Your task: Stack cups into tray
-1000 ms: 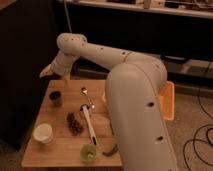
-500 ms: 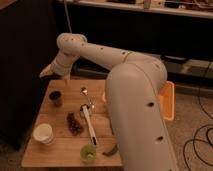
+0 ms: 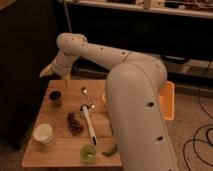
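Three cups stand on the wooden table (image 3: 60, 147): a dark brown cup (image 3: 55, 98) at the back left, a white cup (image 3: 43, 133) at the front left, and a translucent green cup (image 3: 88, 154) at the front edge. Only a strip of the orange-yellow tray (image 3: 168, 100) shows at the right, the rest hidden behind my big white arm. My gripper (image 3: 53, 74) hangs open and empty above the table's back left corner, a little above and behind the brown cup.
A metal spoon (image 3: 85, 92) lies mid-table, with a white-handled utensil (image 3: 90, 126) in front of it. Beside them are a dark red cluster of fruit (image 3: 75, 123) and a green pod (image 3: 111, 149). A dark cabinet is at the left; cables lie on the floor at the right.
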`<act>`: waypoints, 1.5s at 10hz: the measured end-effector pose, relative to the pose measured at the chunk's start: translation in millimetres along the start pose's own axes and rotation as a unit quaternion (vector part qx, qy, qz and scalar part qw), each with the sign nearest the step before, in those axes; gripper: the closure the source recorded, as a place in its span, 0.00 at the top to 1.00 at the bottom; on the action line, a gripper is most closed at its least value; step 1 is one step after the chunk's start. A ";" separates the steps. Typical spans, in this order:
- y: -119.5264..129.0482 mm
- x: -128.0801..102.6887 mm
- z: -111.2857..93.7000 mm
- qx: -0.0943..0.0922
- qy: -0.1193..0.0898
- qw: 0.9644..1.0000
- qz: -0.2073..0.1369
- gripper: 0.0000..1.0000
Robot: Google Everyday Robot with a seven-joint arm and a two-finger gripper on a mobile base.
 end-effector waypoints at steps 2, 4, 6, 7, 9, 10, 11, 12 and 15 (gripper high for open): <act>-3.2 12.4 -13.7 0.003 -0.004 1.000 -0.002 0.80; -19.8 38.3 -31.2 0.001 -0.008 1.000 -0.004 0.80; -51.0 83.6 -54.7 -0.001 -0.009 1.000 -0.001 0.80; -67.4 108.5 -62.2 0.001 -0.009 1.000 0.005 0.80; -102.1 153.3 -70.0 0.005 -0.010 1.000 0.023 0.80; -121.8 170.8 -74.2 0.008 -0.013 0.999 0.038 0.80; -140.6 186.7 -77.7 0.012 -0.016 0.998 0.053 0.80; -161.3 204.2 -78.9 0.025 -0.017 0.997 0.071 0.80; -206.3 236.4 -77.9 0.082 -0.014 0.988 0.132 0.80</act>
